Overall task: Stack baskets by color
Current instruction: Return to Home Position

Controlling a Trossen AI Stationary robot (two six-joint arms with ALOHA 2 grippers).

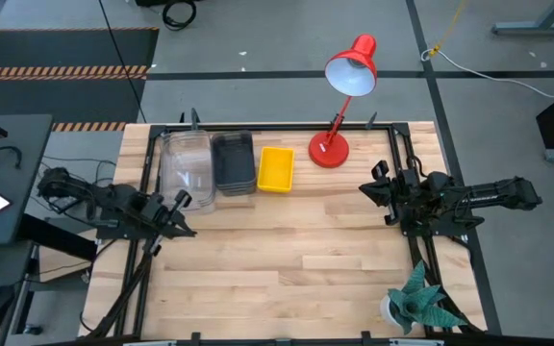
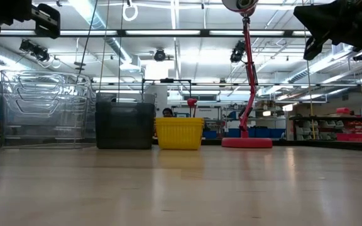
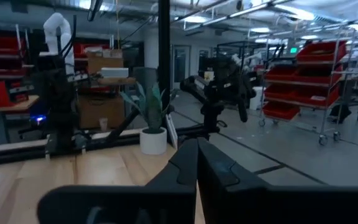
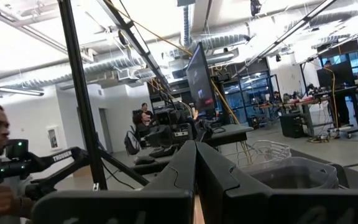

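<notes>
Three baskets or stacks of them stand in a row along the table's far edge: a clear stack [image 1: 186, 168] [image 2: 43, 110] on the left, a dark grey stack [image 1: 234, 163] [image 2: 124, 125] in the middle, and a yellow basket [image 1: 276, 168] [image 2: 179, 134] on the right. All rest on their bottoms on the wood. My left gripper [image 1: 183, 216] [image 3: 196, 168] hangs shut and empty above the table's left edge, near the clear stack. My right gripper [image 1: 368, 188] [image 4: 196, 168] hangs shut and empty above the right edge.
A red desk lamp [image 1: 339, 106] [image 2: 247, 142] stands on its round base just right of the yellow basket. A potted plant [image 1: 419, 303] [image 3: 153, 118] sits at the near right corner. The wooden top [image 1: 287, 259] between the arms is bare. A person shows beyond the table in the right wrist view.
</notes>
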